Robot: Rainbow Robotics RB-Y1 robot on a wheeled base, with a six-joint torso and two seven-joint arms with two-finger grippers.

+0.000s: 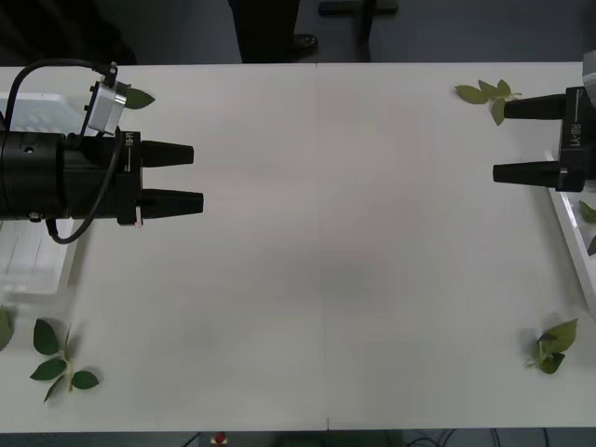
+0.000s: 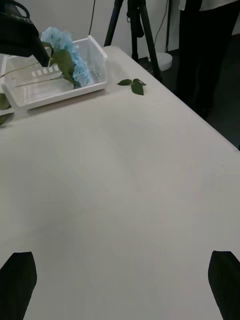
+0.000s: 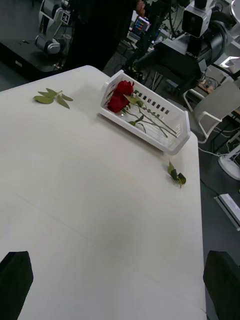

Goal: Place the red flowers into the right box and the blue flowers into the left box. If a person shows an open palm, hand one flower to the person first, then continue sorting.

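Blue flowers lie in the left box, a white slotted basket at the table's left edge. Red flowers lie with their stems in the right box at the table's right edge. My left gripper hovers open over the table just inward of the left box, nothing between its black fingers. My right gripper hangs open and empty by the right box. In each wrist view the gripper shows its fingertips spread at the corners over bare tabletop.
Loose green leaves lie on the white table: a sprig at the far right, one at the near right, a sprig at the near left, a leaf by the left wrist. A tripod stands beyond the far edge.
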